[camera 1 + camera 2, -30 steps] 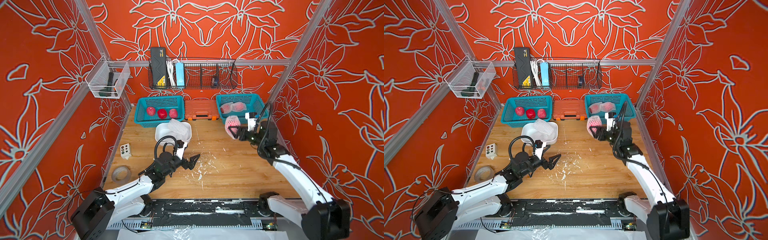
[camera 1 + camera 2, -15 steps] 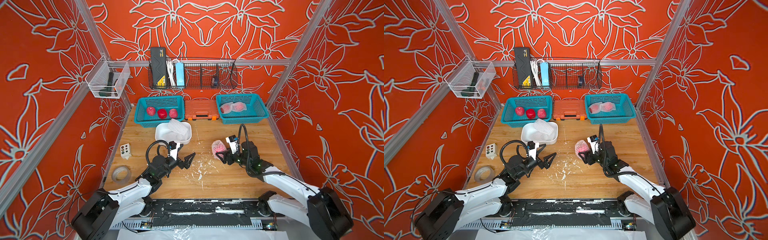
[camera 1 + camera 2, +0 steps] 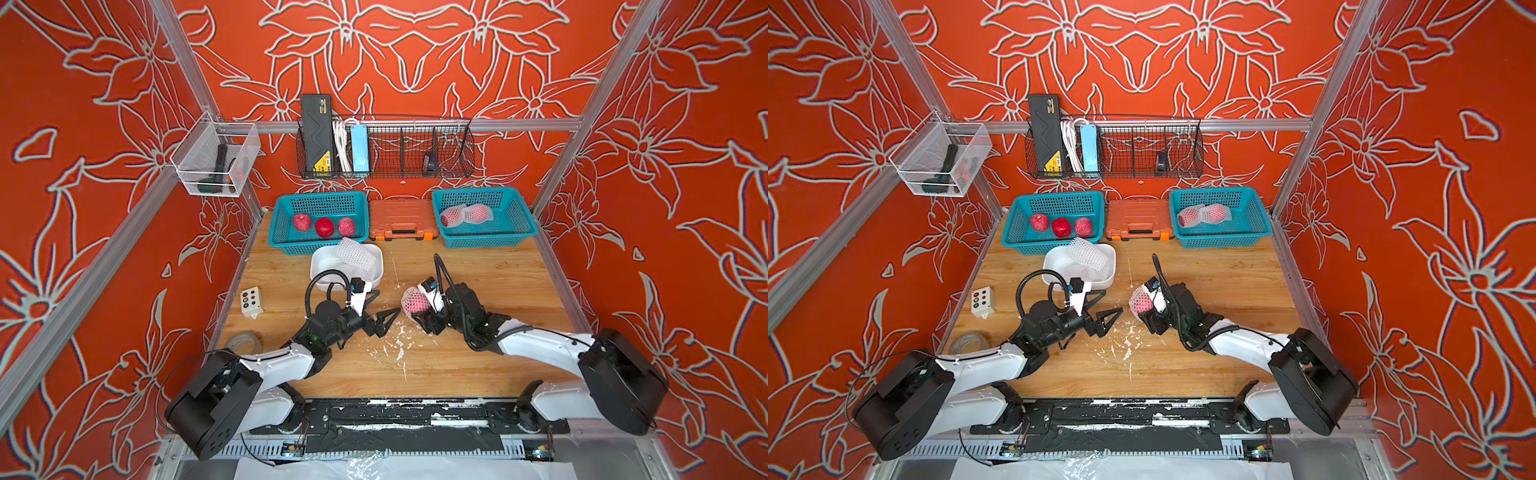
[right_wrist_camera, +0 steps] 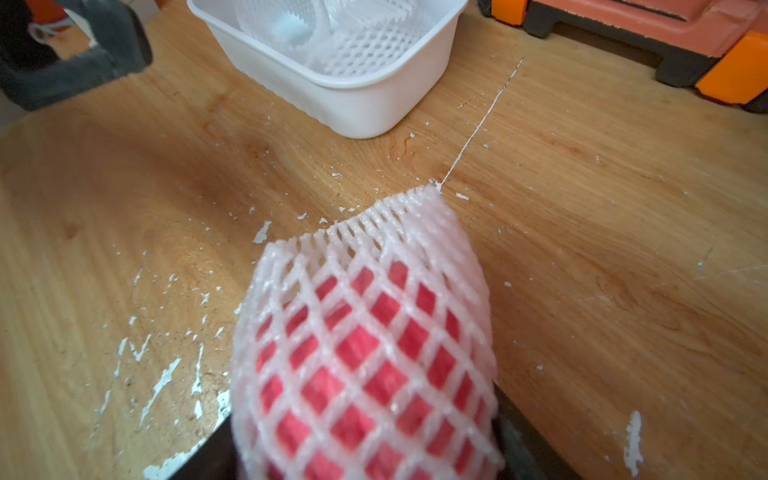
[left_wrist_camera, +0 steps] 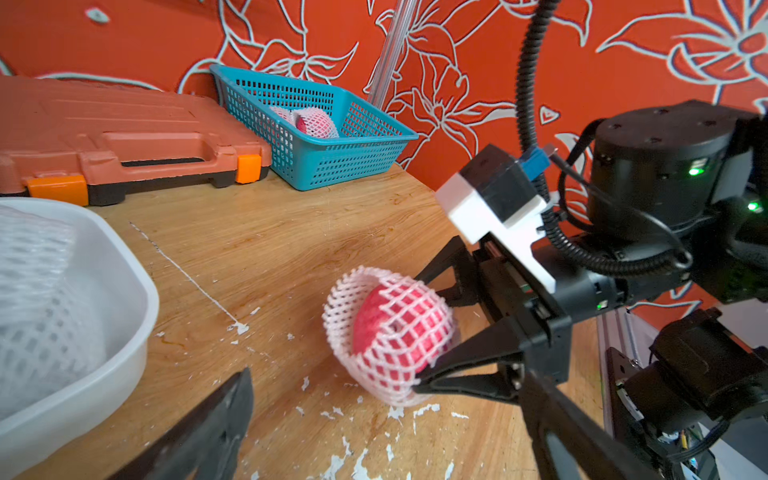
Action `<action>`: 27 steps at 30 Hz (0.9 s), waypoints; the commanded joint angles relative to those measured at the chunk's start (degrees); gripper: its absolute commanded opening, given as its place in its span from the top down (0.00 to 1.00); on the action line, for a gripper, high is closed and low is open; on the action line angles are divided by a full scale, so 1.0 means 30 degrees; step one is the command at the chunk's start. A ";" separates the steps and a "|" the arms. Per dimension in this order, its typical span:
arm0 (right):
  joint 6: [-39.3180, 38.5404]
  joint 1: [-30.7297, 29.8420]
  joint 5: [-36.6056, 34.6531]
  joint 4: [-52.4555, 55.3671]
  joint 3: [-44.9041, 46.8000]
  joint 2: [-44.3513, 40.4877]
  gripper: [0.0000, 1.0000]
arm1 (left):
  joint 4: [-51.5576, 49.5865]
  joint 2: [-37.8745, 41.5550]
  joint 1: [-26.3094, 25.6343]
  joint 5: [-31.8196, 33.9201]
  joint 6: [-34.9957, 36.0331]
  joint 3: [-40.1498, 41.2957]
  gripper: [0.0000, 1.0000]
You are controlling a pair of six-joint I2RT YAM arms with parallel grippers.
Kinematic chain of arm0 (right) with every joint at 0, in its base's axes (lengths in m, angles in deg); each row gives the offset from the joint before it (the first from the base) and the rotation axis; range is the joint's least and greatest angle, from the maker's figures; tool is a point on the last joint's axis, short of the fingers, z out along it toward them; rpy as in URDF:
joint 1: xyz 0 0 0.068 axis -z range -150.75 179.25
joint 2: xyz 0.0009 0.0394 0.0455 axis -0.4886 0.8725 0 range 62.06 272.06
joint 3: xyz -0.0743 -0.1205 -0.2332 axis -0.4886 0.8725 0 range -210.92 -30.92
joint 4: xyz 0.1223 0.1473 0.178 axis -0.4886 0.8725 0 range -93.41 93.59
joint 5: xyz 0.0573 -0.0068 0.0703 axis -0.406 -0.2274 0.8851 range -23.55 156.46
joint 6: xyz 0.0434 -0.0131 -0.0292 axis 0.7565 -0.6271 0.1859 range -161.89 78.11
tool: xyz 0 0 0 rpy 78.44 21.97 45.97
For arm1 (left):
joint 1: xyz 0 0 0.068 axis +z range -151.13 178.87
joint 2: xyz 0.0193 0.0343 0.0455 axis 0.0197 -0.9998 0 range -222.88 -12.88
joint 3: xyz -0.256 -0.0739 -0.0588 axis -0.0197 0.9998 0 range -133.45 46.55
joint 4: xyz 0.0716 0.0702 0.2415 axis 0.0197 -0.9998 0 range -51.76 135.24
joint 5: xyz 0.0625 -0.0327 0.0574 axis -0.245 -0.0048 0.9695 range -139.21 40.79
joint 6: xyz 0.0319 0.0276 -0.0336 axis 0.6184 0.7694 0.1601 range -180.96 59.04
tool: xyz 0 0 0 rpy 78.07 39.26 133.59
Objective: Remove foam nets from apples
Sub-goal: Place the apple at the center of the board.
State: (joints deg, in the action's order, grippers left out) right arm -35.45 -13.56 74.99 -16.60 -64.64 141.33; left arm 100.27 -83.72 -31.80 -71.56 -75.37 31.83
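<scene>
Enclosure: orange-red walls with white flower outlines; light wooden tabletop [image 3: 478, 365] scattered with white flecks [image 3: 399, 351].
Landmark: orange plastic tool case [image 3: 401, 224], lying flat at the back of the tabletop, centre.
Right gripper [image 3: 419, 311]: black jaws clamped on a pinkish-red apple [image 5: 386, 328], one finger on each side of it.
Held apple, covering: white foam net [image 4: 361, 332] with diamond holes, wrapped around the fruit, its open mouth facing away from the gripper.
Held apple, place: well in front of the tool case, low at the tabletop; whether it touches the wood cannot be told.
Left gripper [image 3: 389, 301]: jaws spread wide, nothing between them; tips near the held apple, apart from it.
White plastic tub [image 3: 318, 270]: in front of the tool case, toward the left arm's side; contains empty foam nets [image 3: 353, 254].
Teal lattice basket, left [image 3: 280, 216]: just beside the tool case; holds three bare red apples [image 3: 324, 227] in a row.
Teal lattice basket, right [image 3: 521, 222]: just beside the tool case on its other side; holds two netted apples [image 3: 465, 215], touching each other.
Black wire shelf [image 3: 415, 149]: on the wall above the tool case.
</scene>
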 commanded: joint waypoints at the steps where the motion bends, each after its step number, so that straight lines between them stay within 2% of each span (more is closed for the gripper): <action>1: -0.0587 -0.0174 -0.1086 0.1480 -0.1509 0.1012 0.48 | 0.0318 -0.0202 0.0116 -0.0345 0.0042 -0.0198 0.02; 7: -0.0367 -0.0341 -0.0288 0.2775 -0.3109 0.3129 0.35 | -0.0296 0.0224 0.0120 0.0465 0.0396 -0.0023 0.02; 11: -0.0158 -0.0387 0.0266 0.2559 -0.3352 0.3250 0.28 | -0.0398 0.0383 0.0118 0.0867 0.0469 0.0073 0.02; 17: -0.0065 -0.0396 -0.0294 0.2458 -0.3612 0.3376 0.10 | -0.0441 0.0383 0.0141 0.1084 0.0590 0.0044 0.02; 22: 0.0344 -0.0347 -0.0154 0.2463 -0.3656 0.2218 0.03 | -0.0502 0.0499 0.0132 0.1384 0.0736 0.0131 0.02; 27: 0.0882 0.0177 0.0817 0.2373 -0.3294 0.0102 0.02 | -0.0529 0.0593 0.0147 0.1406 0.0736 0.0190 0.02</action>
State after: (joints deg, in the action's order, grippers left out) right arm -34.36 -13.86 75.69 -8.86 -74.43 145.72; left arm 98.08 -82.98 -31.80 -67.71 -73.91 31.99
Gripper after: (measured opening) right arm 0.980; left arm 0.978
